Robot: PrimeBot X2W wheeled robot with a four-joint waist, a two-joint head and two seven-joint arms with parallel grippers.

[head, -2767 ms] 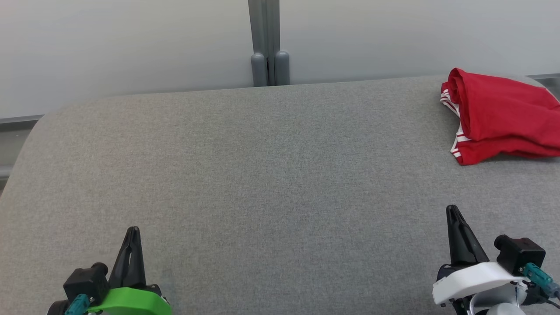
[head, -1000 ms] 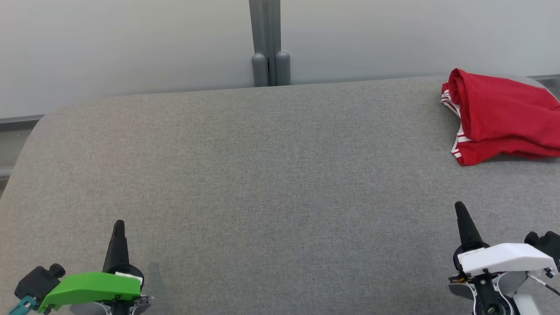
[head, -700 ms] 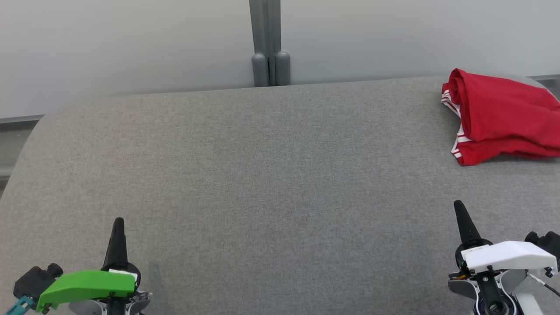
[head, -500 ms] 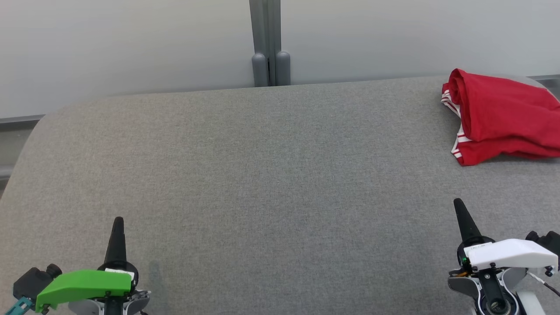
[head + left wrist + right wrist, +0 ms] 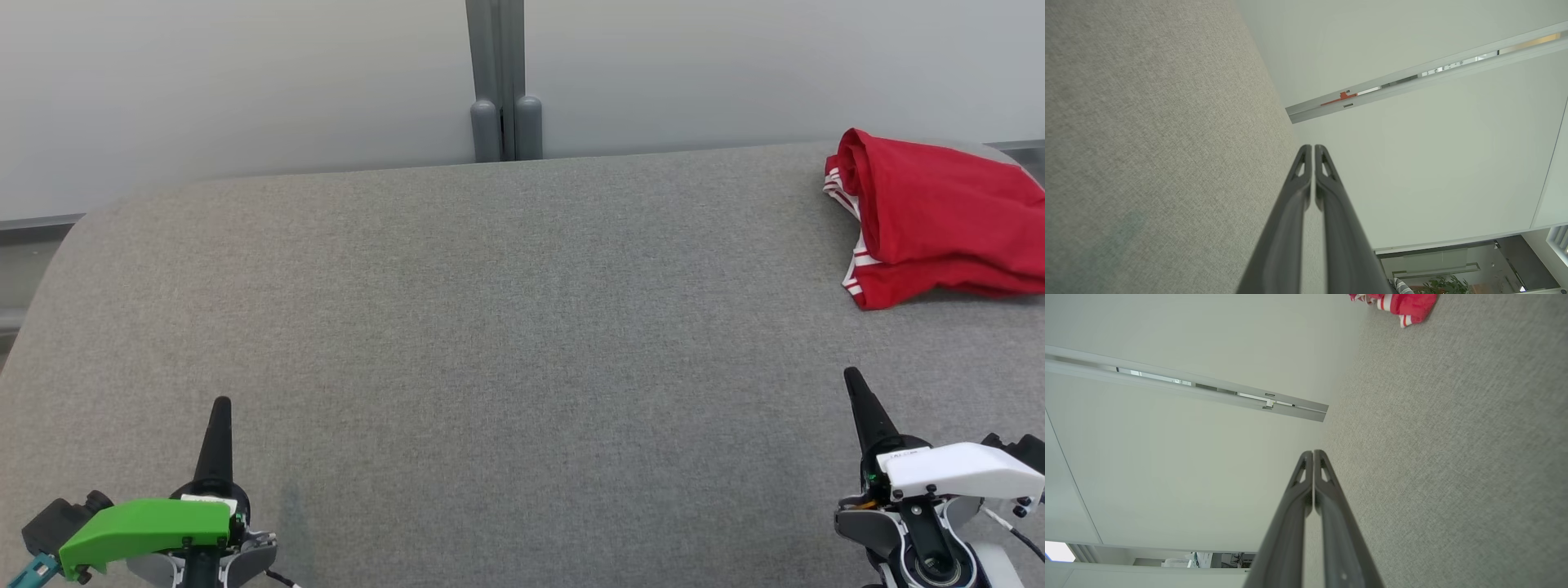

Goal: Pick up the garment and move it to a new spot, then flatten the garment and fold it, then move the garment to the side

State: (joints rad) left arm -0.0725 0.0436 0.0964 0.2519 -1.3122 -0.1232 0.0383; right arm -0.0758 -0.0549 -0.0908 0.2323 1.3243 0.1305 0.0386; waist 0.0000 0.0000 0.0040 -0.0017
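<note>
The wide grey fabric-covered table point(image 5: 490, 327) lies bare across most of our head view. We judge that this fits a task whose folding is already done, with the work area left free. The red garment with white-striped trim point(image 5: 939, 216) sits as a folded bundle at the table's far right corner, well apart from both arms. Its right part is cut off by the frame edge, and this spot looks to us like the "side" the task names. Our right gripper point(image 5: 853, 374), under its white cover, rests low at the near right with its fingers pressed together, holding nothing. Our left gripper point(image 5: 222, 402), under its green cover, mirrors it at the near left, also closed and empty. Both point away from us, parked clear of the cloth.

Against the earliest picture, the garment has not moved. Both wrists have rolled, so the fingers now show edge-on as thin spikes and the covers lie flatter. The left gripper also sits a little further left.
</note>
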